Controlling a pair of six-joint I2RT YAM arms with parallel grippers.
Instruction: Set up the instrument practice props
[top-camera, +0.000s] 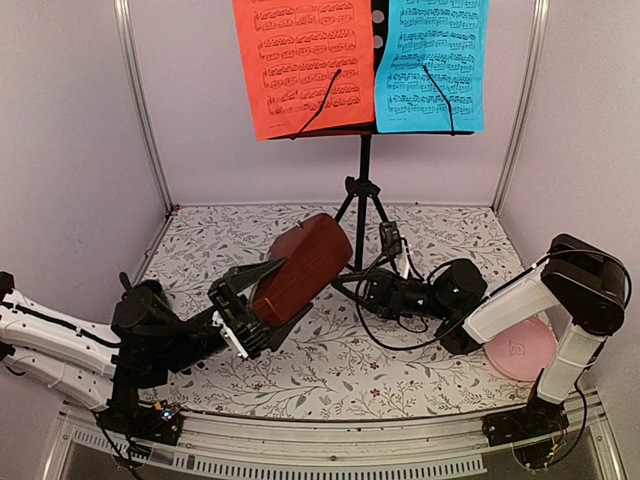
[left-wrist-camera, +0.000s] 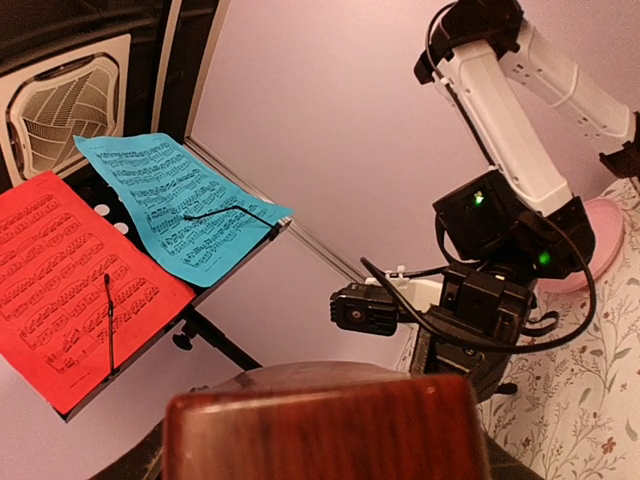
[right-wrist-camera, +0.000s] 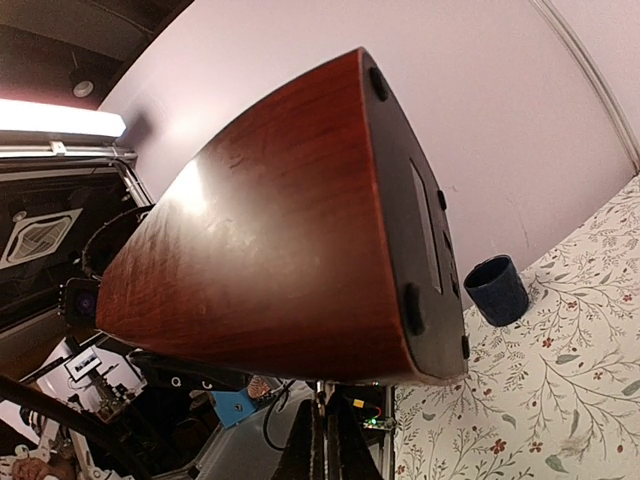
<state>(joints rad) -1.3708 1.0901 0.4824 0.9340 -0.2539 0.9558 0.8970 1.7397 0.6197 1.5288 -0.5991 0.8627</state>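
So just left of centre, the left gripper (top-camera: 262, 298) is clamped on the narrow end of the wooden metronome (top-camera: 305, 262). It's tipped at an angle over the floral table (top-camera: 400, 385), with its wide base and little rubber feet facing up and right toward the stand. It's held clear of the table.

Behind it in the middle is the black music stand (top-camera: 365, 170), upright on its tripod. The red sheet (top-camera: 305, 65) is on the left of the desk and the cyan sheet (top-camera: 432, 65) on the right, each pinned by a wire page holder.

The right gripper (top-camera: 372, 290) sits low by the tripod legs, pointing at the metronome. Its jaws are closed. The pink plate (top-camera: 525, 352) is far right, under that arm.
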